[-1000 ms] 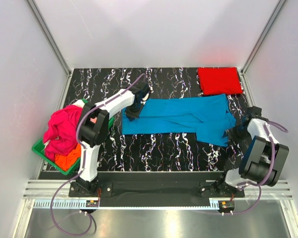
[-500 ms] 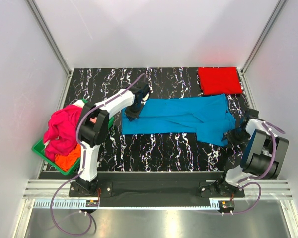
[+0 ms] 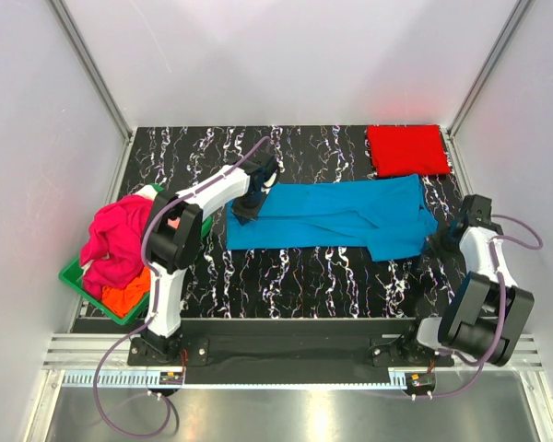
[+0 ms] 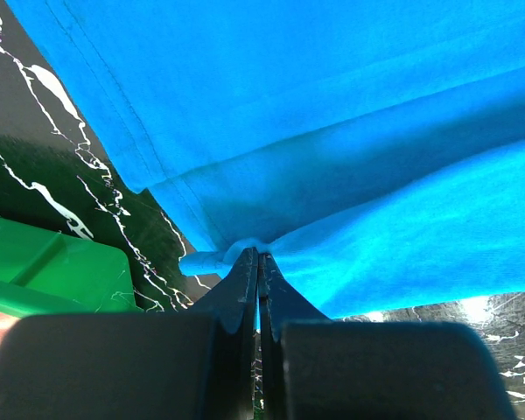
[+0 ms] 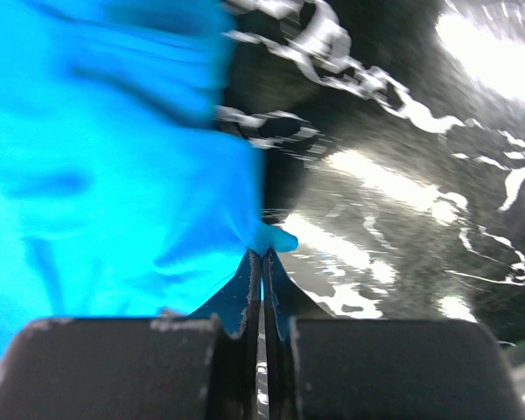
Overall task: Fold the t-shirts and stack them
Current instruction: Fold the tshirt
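Note:
A bright blue t-shirt (image 3: 336,216) lies stretched across the middle of the black marbled table. My left gripper (image 3: 246,210) is shut on its left edge, seen pinched in the left wrist view (image 4: 259,252). My right gripper (image 3: 435,241) is shut on its right lower corner, seen pinched in the right wrist view (image 5: 262,249). A folded red t-shirt (image 3: 406,149) lies at the back right. A magenta-pink t-shirt (image 3: 118,236) and an orange one (image 3: 127,296) are heaped in the green basket (image 3: 74,278) at the left.
White walls and metal posts enclose the table on three sides. The green basket's corner (image 4: 52,271) shows close beside my left gripper. The table's near edge runs along a black rail (image 3: 286,327) above the arm bases.
My right gripper has moved toward the back and a little right with the blue t-shirt's corner, pulling the lower right flap in and shortening it. The left arm has not moved.

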Robot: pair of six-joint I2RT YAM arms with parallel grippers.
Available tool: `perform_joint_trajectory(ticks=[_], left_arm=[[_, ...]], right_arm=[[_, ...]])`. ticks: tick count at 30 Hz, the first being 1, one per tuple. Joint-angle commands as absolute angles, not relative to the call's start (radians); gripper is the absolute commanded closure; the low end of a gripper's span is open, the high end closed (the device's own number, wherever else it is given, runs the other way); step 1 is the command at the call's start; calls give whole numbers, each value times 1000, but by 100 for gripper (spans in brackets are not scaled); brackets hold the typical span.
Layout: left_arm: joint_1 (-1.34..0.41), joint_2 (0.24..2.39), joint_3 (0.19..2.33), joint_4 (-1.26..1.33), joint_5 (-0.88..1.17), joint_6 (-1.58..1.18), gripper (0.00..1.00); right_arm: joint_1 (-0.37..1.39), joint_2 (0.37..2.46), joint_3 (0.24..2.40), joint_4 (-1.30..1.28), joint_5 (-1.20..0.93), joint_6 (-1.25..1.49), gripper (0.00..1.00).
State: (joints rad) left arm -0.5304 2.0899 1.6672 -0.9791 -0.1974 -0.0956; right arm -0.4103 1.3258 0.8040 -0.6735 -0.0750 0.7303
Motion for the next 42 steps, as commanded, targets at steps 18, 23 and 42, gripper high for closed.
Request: perform_joint_trajectory(ticks=[18, 23, 42], left_arm=[[-525, 2031, 1687, -997, -298, -120, 100], [-517, 2052, 1684, -1008, -316, -120, 100], [-511, 2128, 1750, -1017, -351, -100, 98]], right_arm=[[-380, 1382, 1078, -545, -256, 761, 100], [-379, 1427, 1127, -560, -232, 764, 100], [-242, 1640, 1301, -506, -198, 709, 100]])
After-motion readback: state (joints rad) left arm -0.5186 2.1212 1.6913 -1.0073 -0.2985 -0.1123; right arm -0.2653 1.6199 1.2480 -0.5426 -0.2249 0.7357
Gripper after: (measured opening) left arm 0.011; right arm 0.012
